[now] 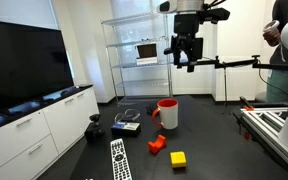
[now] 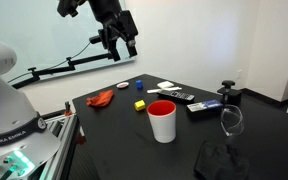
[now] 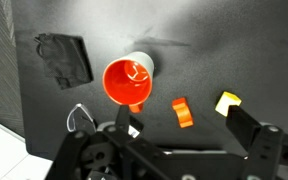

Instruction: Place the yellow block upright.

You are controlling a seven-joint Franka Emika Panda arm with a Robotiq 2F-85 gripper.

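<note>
No text, label, brand or number can be read in any of the views, apart from the word 'EMIKA' on the robot. The remote control (image 1: 119, 158), at the lower middle of an exterior view, shows rows of dark keys, but their markings are too small to make out. The small screen (image 1: 146, 50) on the wire rack (image 1: 134, 67), at the upper middle of that view, shows only a dark face and no legible characters.

pincer (image 3: 180, 125) cut off at bottom edge; yellow block (image 3: 227, 101) perhaps partly hidden.
</note>
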